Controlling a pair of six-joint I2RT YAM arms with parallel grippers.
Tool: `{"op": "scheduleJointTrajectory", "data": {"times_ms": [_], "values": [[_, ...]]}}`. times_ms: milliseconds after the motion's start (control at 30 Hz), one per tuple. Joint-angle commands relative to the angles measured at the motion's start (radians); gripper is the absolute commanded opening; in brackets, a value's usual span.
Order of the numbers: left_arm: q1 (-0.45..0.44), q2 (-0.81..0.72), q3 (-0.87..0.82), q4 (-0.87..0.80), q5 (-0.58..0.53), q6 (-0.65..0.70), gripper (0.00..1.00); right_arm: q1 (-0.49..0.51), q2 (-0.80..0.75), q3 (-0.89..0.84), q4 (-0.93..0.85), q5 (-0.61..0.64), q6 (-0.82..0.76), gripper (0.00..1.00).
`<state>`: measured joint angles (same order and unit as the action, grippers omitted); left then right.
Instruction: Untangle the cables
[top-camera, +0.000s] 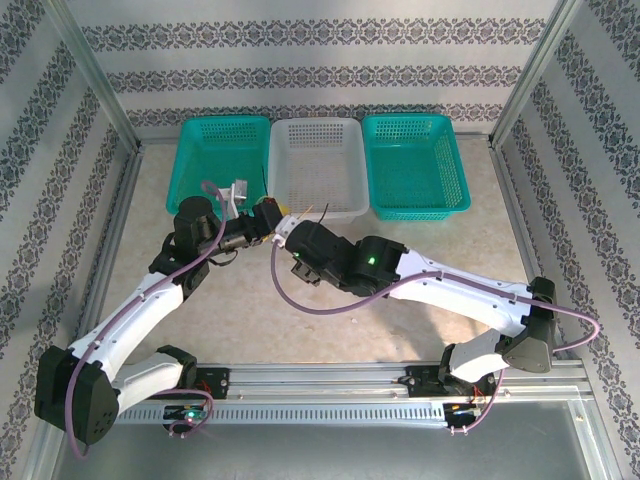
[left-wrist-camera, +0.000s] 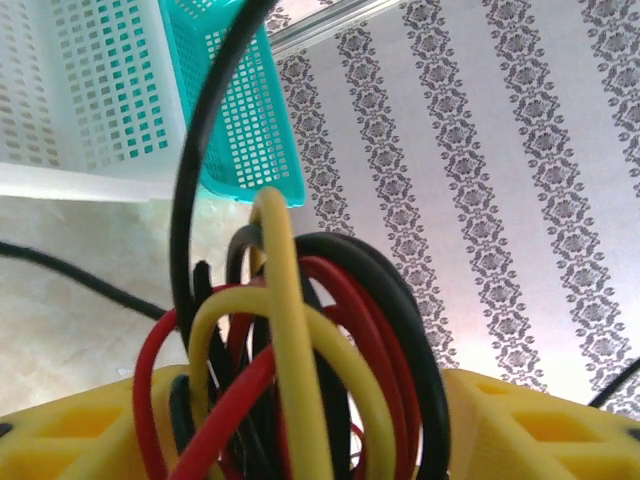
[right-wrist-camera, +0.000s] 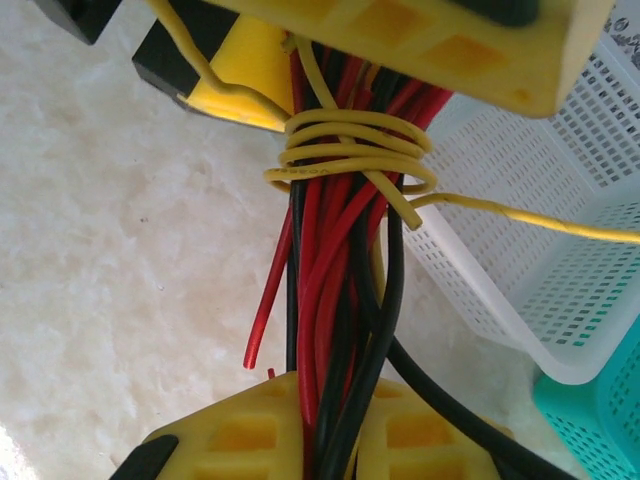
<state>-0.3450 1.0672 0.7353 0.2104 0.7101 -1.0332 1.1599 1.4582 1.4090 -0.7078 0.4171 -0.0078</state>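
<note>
The cables (right-wrist-camera: 335, 280) form one red, black and yellow bundle held above the table between both grippers. A yellow strand (right-wrist-camera: 350, 150) coils around the bundle and trails right over the white basket. My right gripper (right-wrist-camera: 345, 430) is shut on the bundle's lower part. In the left wrist view the cable loops (left-wrist-camera: 300, 330) fill the gap between the yellow fingers (left-wrist-camera: 540, 420) of my left gripper (left-wrist-camera: 315, 420) and touch both. From above, the left gripper (top-camera: 262, 213) and right gripper (top-camera: 285, 233) meet tip to tip just before the white basket.
Three baskets stand in a row at the back: teal (top-camera: 187, 170), white (top-camera: 318, 125) and teal (top-camera: 415, 122). Purple arm cables (top-camera: 300, 300) run along both arms. Patterned walls and metal posts close in the table's sides.
</note>
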Motion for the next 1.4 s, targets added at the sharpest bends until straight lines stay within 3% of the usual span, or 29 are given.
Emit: {"op": "scheduleJointTrajectory", "data": {"times_ms": [0,167,533,567,633,667,767,867,933,1000,1100,1233,1367], "values": [[0.010,0.017,0.026,-0.018,-0.008,0.013,0.52,0.036,0.002,0.007,0.056,0.042,-0.044,0.00],[0.009,0.063,0.029,-0.032,0.015,-0.004,0.32,0.069,0.020,0.003,0.063,0.088,-0.073,0.00],[0.011,0.055,0.012,-0.021,-0.001,0.020,0.01,0.072,-0.015,-0.020,0.090,0.146,-0.054,0.02],[0.011,0.051,0.007,-0.003,-0.001,0.023,0.00,0.072,-0.028,-0.023,0.094,0.160,-0.054,0.09],[0.014,0.039,-0.014,0.064,0.006,0.025,0.00,0.060,-0.061,-0.030,0.097,0.210,-0.044,0.43],[0.014,0.034,-0.019,0.089,0.010,0.028,0.00,0.050,-0.081,-0.029,0.095,0.230,-0.029,0.53],[0.017,0.018,-0.034,0.144,0.012,0.063,0.00,-0.008,-0.181,-0.023,0.090,0.211,0.053,0.73],[0.016,-0.013,-0.054,0.212,0.017,0.106,0.00,-0.113,-0.297,-0.017,0.092,0.016,0.189,0.84],[0.016,-0.033,-0.082,0.315,0.037,0.109,0.00,-0.238,-0.343,-0.021,0.101,-0.226,0.308,0.87],[0.016,-0.048,-0.112,0.454,0.063,0.094,0.00,-0.370,-0.353,-0.028,0.117,-0.469,0.417,0.87],[0.018,-0.047,-0.122,0.616,0.101,0.052,0.00,-0.454,-0.325,-0.031,0.140,-0.681,0.486,0.84],[0.018,0.005,-0.091,0.726,0.171,-0.034,0.00,-0.454,-0.282,-0.028,0.182,-0.787,0.518,0.70],[0.018,0.048,-0.077,0.826,0.199,-0.117,0.00,-0.445,-0.276,-0.043,0.222,-0.768,0.526,0.59]]}}
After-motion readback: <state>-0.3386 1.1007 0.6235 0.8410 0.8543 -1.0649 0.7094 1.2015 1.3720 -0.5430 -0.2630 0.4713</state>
